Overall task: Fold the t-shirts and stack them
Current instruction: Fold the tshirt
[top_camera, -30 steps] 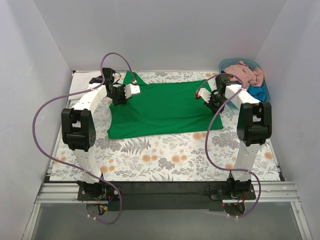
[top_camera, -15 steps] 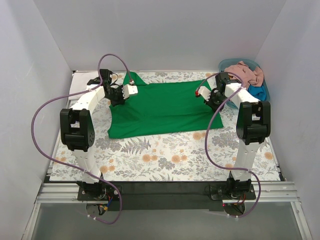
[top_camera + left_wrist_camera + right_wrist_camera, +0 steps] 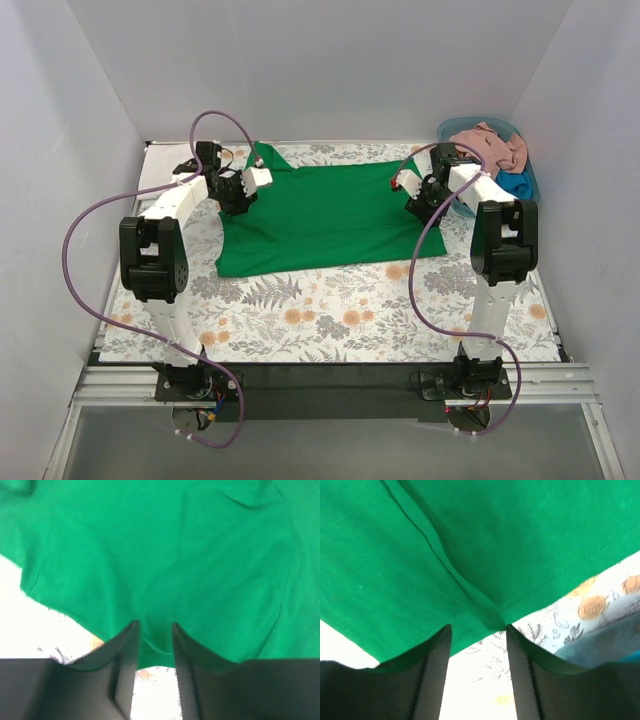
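A bright green t-shirt [image 3: 320, 215] lies spread flat across the far half of the floral table covering [image 3: 330, 310]. My left gripper [image 3: 256, 179] hovers at the shirt's far left edge. In the left wrist view its jaws [image 3: 155, 627] stand apart, with a loose fold of the green shirt [image 3: 165, 555] bulging between the tips. My right gripper [image 3: 406, 182] is at the shirt's far right edge. There the jaws [image 3: 478, 628] are open and the hem of the green shirt [image 3: 445, 545] just reaches the tips.
A blue plastic tub [image 3: 531, 183] stands at the back right corner, close behind the right arm, holding a crumpled salmon-pink shirt [image 3: 490, 145] and a blue one [image 3: 515, 186]. White walls enclose the table on three sides. The tub's edge [image 3: 600, 640] shows by the right fingers.
Both grippers were shut on the green shirt's far edges and have now opened, letting the cloth go. The left wrist has shifted slightly outward and toward the front, the right one slightly inward and toward the back.
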### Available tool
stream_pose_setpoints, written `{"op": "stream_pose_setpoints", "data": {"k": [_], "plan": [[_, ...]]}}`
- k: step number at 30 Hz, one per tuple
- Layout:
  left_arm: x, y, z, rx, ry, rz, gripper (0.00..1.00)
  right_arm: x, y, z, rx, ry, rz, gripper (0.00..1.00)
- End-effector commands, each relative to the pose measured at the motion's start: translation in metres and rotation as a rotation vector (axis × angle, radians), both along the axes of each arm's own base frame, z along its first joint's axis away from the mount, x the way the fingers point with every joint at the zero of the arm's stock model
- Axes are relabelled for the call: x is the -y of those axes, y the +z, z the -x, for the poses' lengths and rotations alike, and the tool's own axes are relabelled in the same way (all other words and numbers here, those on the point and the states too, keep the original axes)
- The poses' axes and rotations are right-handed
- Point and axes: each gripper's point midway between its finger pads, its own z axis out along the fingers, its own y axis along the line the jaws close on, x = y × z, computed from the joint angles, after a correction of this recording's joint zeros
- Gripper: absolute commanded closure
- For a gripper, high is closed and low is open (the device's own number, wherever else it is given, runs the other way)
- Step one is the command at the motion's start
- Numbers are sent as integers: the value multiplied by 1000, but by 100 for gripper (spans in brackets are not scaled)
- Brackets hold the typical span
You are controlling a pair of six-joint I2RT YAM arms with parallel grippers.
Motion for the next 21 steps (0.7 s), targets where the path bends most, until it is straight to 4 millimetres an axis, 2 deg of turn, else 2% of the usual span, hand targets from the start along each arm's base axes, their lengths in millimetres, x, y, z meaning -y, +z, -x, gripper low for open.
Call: {"op": "stream_pose_setpoints", "data": {"k": [1, 5, 6, 10, 11, 12, 14, 15, 18, 19, 21], "plan": [[-9, 63, -29, 123, 163, 102, 67, 8, 28, -15, 62, -67, -10, 44], [-17, 74, -17, -26, 337, 220, 62, 7, 51, -10, 68, -192, -92, 44], [-35, 74, -15, -50, 406, 235, 62, 6, 51, -4, 50, -208, -104, 45], [-24, 65, 26, -242, 513, 336, 57, -10, 45, 22, -55, -289, -199, 51], [-21, 60, 36, -297, 551, 361, 57, -13, 41, 28, -82, -298, -213, 52], [-19, 45, 50, -356, 576, 362, 56, -17, 37, 31, -104, -305, -238, 54], [-18, 36, 60, -388, 607, 371, 56, -21, 31, 33, -132, -324, -255, 57], [-16, 19, 74, -446, 645, 368, 56, -22, 28, 34, -144, -329, -258, 58], [-21, 3, 81, -451, 690, 347, 56, -20, 12, 37, -182, -341, -243, 63], [-22, -9, 90, -481, 708, 335, 56, -19, 3, 40, -203, -344, -229, 63], [-28, -22, 91, -483, 740, 303, 58, -18, -5, 43, -222, -345, -219, 66]]}}
